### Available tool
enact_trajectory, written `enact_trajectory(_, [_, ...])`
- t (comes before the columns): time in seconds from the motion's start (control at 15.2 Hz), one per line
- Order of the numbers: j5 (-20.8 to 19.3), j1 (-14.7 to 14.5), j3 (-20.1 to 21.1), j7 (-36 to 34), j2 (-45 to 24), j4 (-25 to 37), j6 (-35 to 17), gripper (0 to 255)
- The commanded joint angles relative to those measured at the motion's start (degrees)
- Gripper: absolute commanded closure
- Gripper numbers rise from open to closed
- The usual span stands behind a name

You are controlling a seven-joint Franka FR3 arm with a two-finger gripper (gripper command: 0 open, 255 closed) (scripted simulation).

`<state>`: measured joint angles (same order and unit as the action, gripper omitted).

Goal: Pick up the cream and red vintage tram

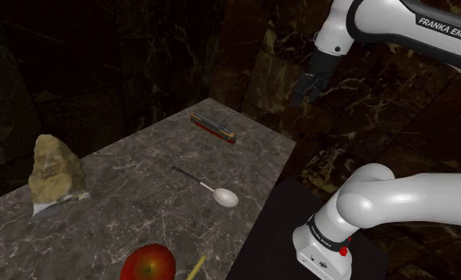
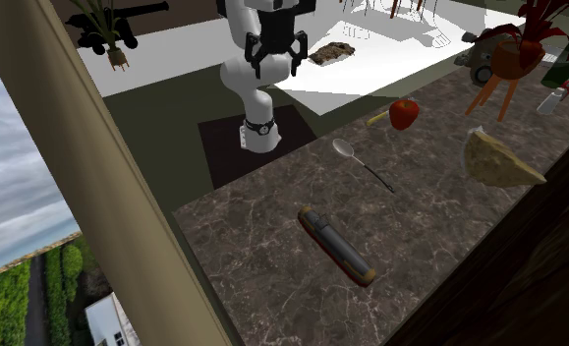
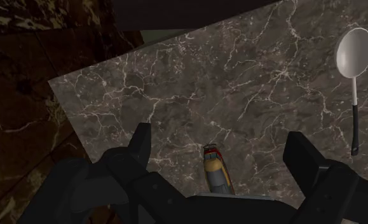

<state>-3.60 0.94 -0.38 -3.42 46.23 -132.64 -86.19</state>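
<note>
Tram [image 1: 212, 126] lengthwise along counter [image 1: 141, 187] end

One tram [image 1: 212, 127], one spoon [image 1: 220, 193], one red apple [image 1: 151, 262], one tan lump [image 1: 53, 167]

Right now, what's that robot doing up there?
The black gripper hangs open high in the air, pointed toward the marble counter and holding nothing. The little tram it is meant to grab lies flat near one end of the counter, untouched. A spoon, a red apple and a lumpy rock sit farther along.
</note>
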Motion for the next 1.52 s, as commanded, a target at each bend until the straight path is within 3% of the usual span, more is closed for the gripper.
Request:
enact_trajectory(0.0, [0.0, 0.0, 0.0, 0.0, 0.0, 0.0, 0.0, 0])
enact_trajectory(0.73, [0.3, -1.5, -1.5, 2.8, -17.3, -2.3, -21.3, 0])
enact_trajectory(1.45, [2.0, -2.9, -2.0, 6.3, -39.6, 5.3, -37.6, 0])
